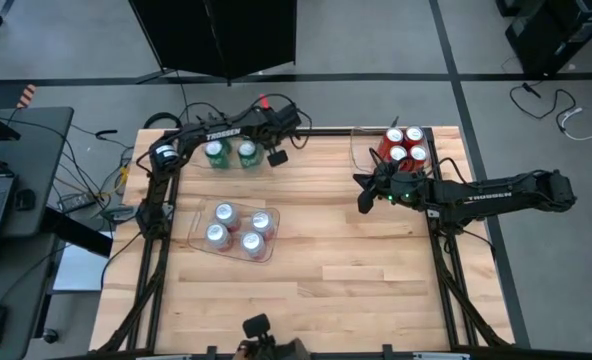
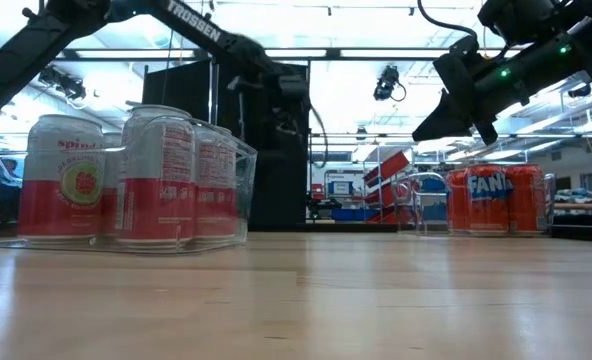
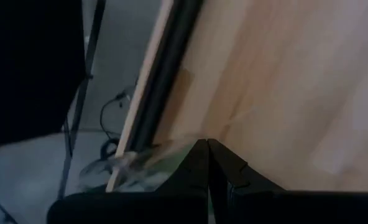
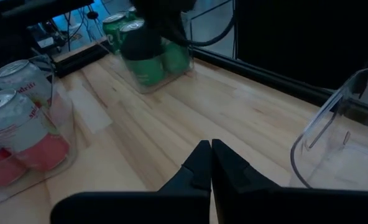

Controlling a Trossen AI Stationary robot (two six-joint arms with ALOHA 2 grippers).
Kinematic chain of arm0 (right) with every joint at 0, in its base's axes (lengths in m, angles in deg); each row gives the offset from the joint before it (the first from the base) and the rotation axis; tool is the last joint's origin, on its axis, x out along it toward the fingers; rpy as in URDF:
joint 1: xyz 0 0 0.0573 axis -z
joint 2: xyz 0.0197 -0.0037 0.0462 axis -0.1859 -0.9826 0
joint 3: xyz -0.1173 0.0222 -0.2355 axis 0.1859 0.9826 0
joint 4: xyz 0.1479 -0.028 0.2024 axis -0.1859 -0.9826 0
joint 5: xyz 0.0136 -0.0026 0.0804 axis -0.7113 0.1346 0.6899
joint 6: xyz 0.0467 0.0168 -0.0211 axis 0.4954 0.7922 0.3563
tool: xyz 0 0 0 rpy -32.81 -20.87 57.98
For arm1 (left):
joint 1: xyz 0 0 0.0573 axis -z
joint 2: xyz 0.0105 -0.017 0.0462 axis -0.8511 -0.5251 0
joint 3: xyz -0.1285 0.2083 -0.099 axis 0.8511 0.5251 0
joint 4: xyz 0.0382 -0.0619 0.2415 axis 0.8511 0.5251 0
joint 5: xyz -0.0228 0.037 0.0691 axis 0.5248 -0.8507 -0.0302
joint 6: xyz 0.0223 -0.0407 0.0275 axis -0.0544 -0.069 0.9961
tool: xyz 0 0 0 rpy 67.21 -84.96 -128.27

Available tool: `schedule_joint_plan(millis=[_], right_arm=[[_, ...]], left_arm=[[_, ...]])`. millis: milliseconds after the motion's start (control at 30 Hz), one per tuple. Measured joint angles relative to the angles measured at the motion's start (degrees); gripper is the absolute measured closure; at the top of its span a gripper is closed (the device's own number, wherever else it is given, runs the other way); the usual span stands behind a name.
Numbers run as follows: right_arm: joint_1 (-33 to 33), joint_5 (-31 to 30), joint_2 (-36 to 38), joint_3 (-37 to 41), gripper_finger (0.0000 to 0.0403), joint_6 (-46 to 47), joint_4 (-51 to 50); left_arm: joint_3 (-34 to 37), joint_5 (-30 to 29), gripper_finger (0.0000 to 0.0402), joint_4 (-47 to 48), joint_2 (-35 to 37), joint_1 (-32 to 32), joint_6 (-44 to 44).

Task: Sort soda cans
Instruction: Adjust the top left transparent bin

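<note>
Four silver-white cans [image 1: 236,229] with red lower bands stand in a clear tray at mid-table, also seen in the low view [image 2: 106,180]. Four red cans [image 1: 406,146] stand in a tray at the far right corner. Green cans [image 1: 231,154] stand in a tray at the far left, partly hidden under my left arm; in the right wrist view the green cans [image 4: 148,59] show beneath that arm. My left gripper [image 1: 276,156] is shut above the table just right of the green cans. My right gripper [image 1: 363,196] is shut, raised above the table left of and nearer than the red cans.
Bare wood lies between the three trays and across the near half of the table [image 1: 356,280]. A clear tray wall [image 4: 333,134] stands close beside my right gripper. The table's dark far rail [image 3: 165,68] runs past my left gripper. A camera mount [image 1: 258,330] sits at the near edge.
</note>
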Motion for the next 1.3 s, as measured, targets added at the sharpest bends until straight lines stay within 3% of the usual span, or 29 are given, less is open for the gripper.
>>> schedule_joint_plan(millis=[333, 533, 767, 933, 1300], right_arm=[[0.0, -0.02, 0.0, 0.0, 0.0403, 0.0, -0.03], [0.0, -0.04, 0.0, 0.0, 0.0403, 0.0, -0.04], [-0.07, -0.04, 0.0, 0.0, 0.0403, 0.0, -0.04], [-0.07, -0.07, 0.0, 0.0, 0.0403, 0.0, -0.04], [-0.07, -0.07, 0.0, -0.02, 0.0403, -0.46, -0.15]], left_arm=[[4.15, 1.67, 0.0401, -0.7, 0.08, -4.98, -2.33], [8.84, -0.17, 0.0401, -2.36, -0.03, -5.23, -2.39], [9.63, -0.46, 0.0401, -5.28, 0.5, -5.09, -2.39], [9.61, -0.13, 0.0401, -8.29, 3.94, -4.28, -2.2], [9.65, 7.62, 0.0401, -9.59, 16.35, 2.31, -1.69]])
